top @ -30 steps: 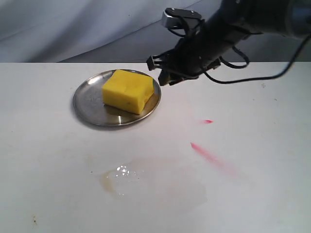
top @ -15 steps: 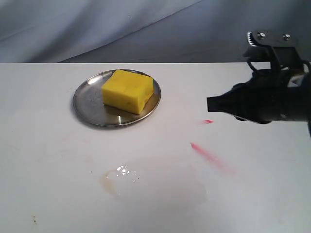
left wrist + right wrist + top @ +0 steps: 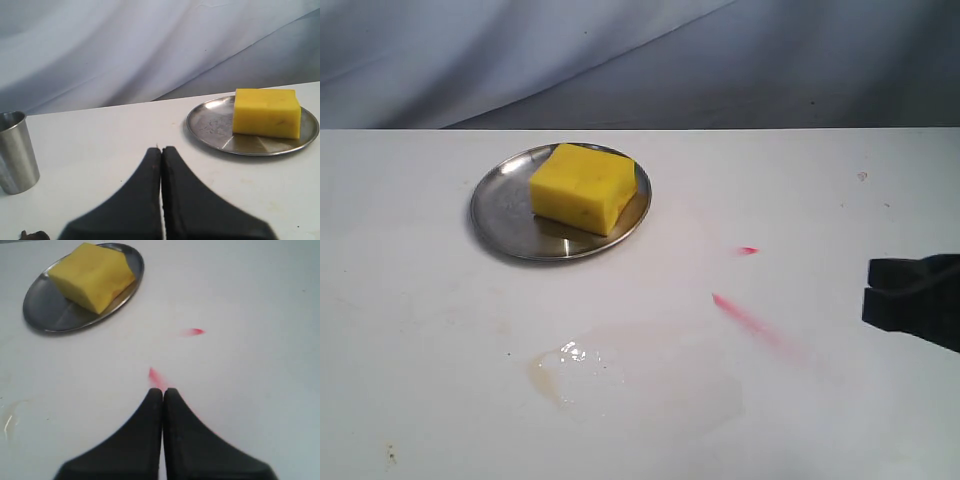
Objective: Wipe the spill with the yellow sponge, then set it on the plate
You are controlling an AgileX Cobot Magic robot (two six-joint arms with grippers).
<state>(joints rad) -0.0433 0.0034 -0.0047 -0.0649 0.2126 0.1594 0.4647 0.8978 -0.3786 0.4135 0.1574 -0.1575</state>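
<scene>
The yellow sponge (image 3: 583, 187) (image 3: 266, 112) (image 3: 92, 275) lies on the steel plate (image 3: 490, 215) (image 3: 200, 125) (image 3: 40, 315) at the back left of the white table, with nothing touching it. The spill (image 3: 575, 370) is a glossy wet smear with an amber edge near the table's front; the right wrist view catches only its edge (image 3: 7, 422). My right gripper (image 3: 870, 290) (image 3: 163, 390) sits shut and empty at the far right, well away from the plate. Shut and empty too, my left gripper (image 3: 161, 149) is held well above the table, short of the plate, and is outside the exterior view.
Pink-red streaks (image 3: 745, 315) (image 3: 192, 332) mark the table between the plate and the right gripper. In the left wrist view a steel cup (image 3: 16, 150) stands off to one side of the left gripper. A grey cloth backdrop hangs behind the table.
My right arm has drawn back from the plate's rim, moving right and toward the front until only its tip shows at the right edge. Sponge, plate and spill have not moved.
</scene>
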